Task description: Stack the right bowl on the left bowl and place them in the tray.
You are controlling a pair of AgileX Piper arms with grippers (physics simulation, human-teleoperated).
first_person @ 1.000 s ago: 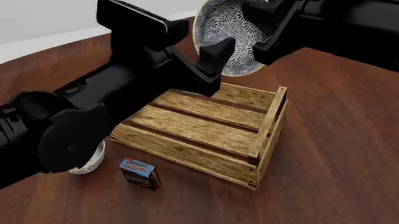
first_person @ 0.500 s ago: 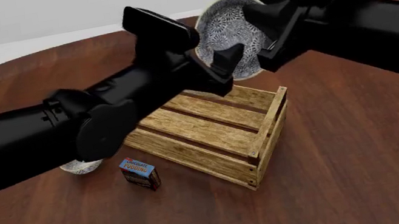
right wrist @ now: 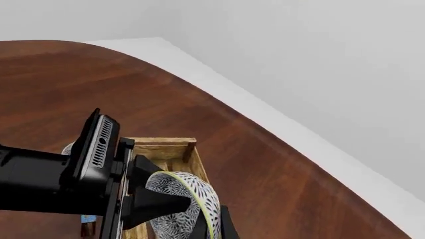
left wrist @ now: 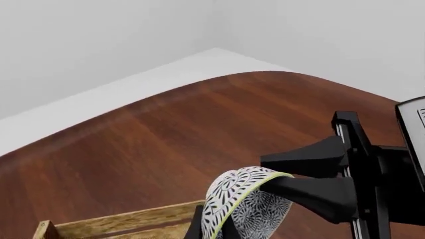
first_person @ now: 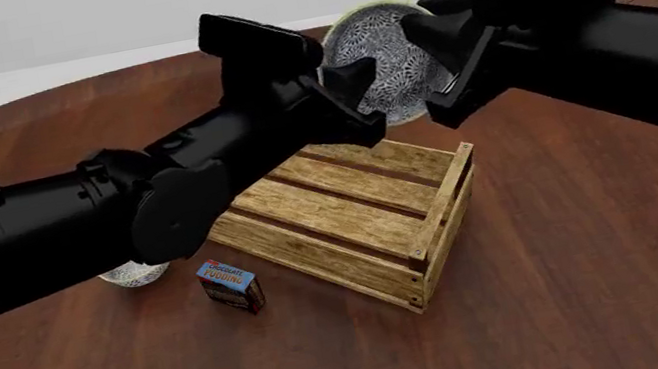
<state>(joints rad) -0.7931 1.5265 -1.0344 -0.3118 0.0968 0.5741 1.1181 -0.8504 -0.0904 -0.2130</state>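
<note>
I have one bowl point(first_person: 384, 68) up in the air, tipped on edge with its patterned inside facing my front camera. It hangs between my two grippers, above the far side of the tray point(first_person: 342, 218).

My right gripper point(first_person: 441, 63) comes in from the right and is clamped on that bowl: in the left wrist view its two fingers point(left wrist: 312, 174) pinch the yellow-green rim, one on each face of the wall. My left gripper point(first_person: 349, 100) is right against the bowl's other side. One finger point(right wrist: 156, 201) runs along the patterned wall in the right wrist view, but I cannot tell from any view whether this gripper is closed on the bowl or merely beside it.

The tray sits on the table point(first_person: 590, 281) just below and a little nearer to me than both grippers, with nothing lying on the slats I can see.

The second bowl point(first_person: 135, 274) stands on the table well back from my left gripper, beneath the left arm, which covers most of it; only a sliver of its white patterned side shows. A small blue-and-red box point(first_person: 230, 285) stands near that bowl, just off the tray's left corner.
</note>
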